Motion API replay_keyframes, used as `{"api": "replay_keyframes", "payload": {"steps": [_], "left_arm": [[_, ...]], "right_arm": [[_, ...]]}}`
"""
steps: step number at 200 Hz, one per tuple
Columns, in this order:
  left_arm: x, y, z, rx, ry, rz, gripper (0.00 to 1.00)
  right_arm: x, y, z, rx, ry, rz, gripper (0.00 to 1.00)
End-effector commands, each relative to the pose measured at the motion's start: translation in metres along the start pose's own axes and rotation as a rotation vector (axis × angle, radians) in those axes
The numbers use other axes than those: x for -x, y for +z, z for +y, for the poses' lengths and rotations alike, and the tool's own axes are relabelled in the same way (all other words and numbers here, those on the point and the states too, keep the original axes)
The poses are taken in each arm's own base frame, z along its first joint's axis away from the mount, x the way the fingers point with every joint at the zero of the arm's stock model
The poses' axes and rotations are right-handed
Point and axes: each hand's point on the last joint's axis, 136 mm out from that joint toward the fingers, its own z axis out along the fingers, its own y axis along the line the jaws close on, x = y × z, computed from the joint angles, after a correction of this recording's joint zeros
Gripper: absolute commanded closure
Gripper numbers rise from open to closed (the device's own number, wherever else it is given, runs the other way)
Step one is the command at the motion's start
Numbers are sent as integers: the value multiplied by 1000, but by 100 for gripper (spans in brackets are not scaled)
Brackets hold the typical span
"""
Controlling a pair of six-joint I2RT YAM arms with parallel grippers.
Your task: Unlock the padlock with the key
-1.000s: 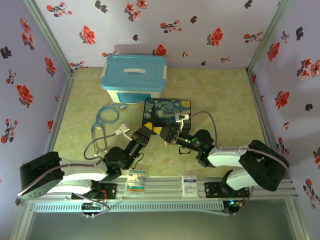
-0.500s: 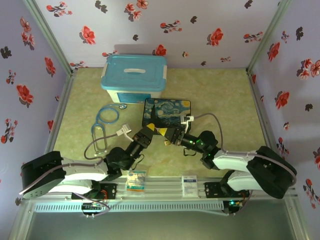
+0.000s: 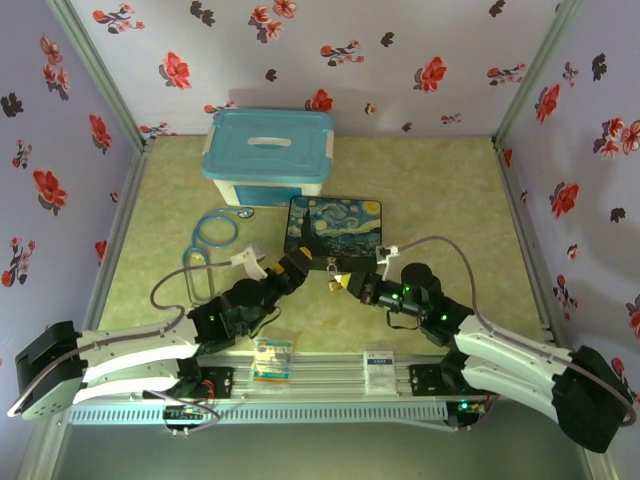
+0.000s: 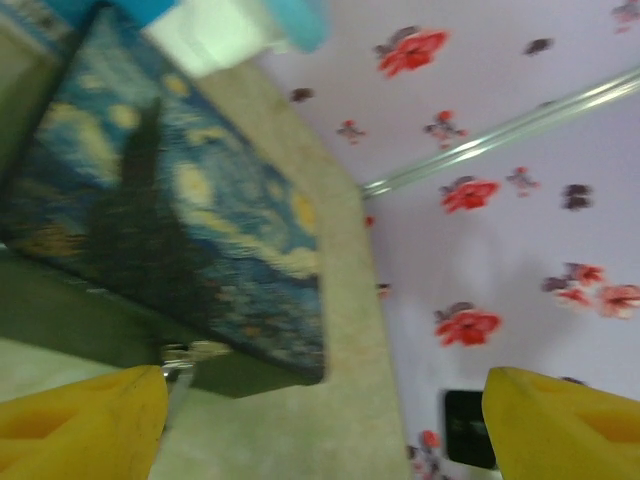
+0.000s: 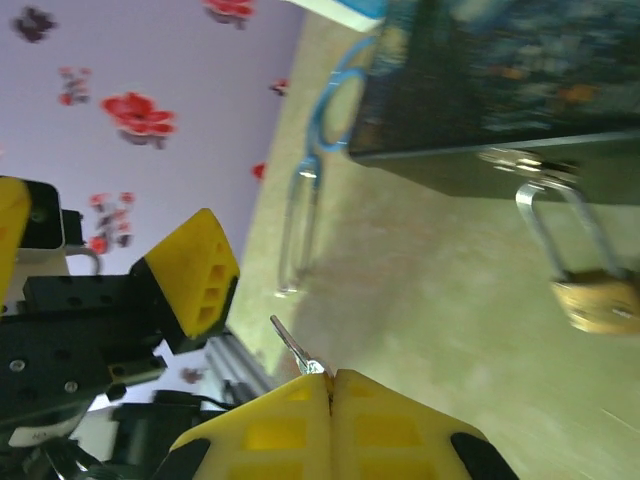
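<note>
Both arms have come down lower over the pale green worktop [image 3: 450,200] in the last second, and the right one has backed slightly off the box front. The right pincer [image 5: 330,378] is pressed closed on the small dark grey metal key [image 5: 293,347], a thin sliver of which pokes out past the yellow tips. The left pincer [image 4: 320,420] is spread wide and holds nothing. Just beyond, the tiny brass padlock with a silvery shackle [image 5: 597,300] is hooked through the hasp on the near side of the dark Starry-Night-printed box [image 3: 335,225]. The step in hand looks like lining up the key. Next, the left pincer probably needs to steady the lock body so the key can find the keyhole, which I cannot make out. Behind stands a blue-lidded plastic tub [image 3: 268,150].
</note>
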Motion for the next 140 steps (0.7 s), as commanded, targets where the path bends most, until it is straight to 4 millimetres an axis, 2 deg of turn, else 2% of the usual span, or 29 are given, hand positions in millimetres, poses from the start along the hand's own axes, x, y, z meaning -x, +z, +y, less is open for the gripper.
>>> {"api": "replay_keyframes", "payload": {"steps": [1, 28, 45, 62, 95, 140], "left_arm": [[-24, 4, 43, 135, 45, 130, 19], [-50, 20, 42, 193, 221, 296, 20], [-71, 36, 43, 162, 221, 409, 21], [-82, 52, 43, 124, 197, 454, 23], [-103, 74, 46, 155, 252, 534, 27], [-121, 86, 64, 228, 260, 534, 33]], "right_arm": [[-7, -13, -44, -232, -37, 20, 100], [-11, -23, -63, -340, -46, 40, 100], [-12, -29, -72, -389, -48, 39, 100], [-13, -35, -78, -420, -51, 34, 100], [-16, -42, -83, -434, -52, 32, 100], [-19, -50, -80, -391, -37, 3, 100]]}}
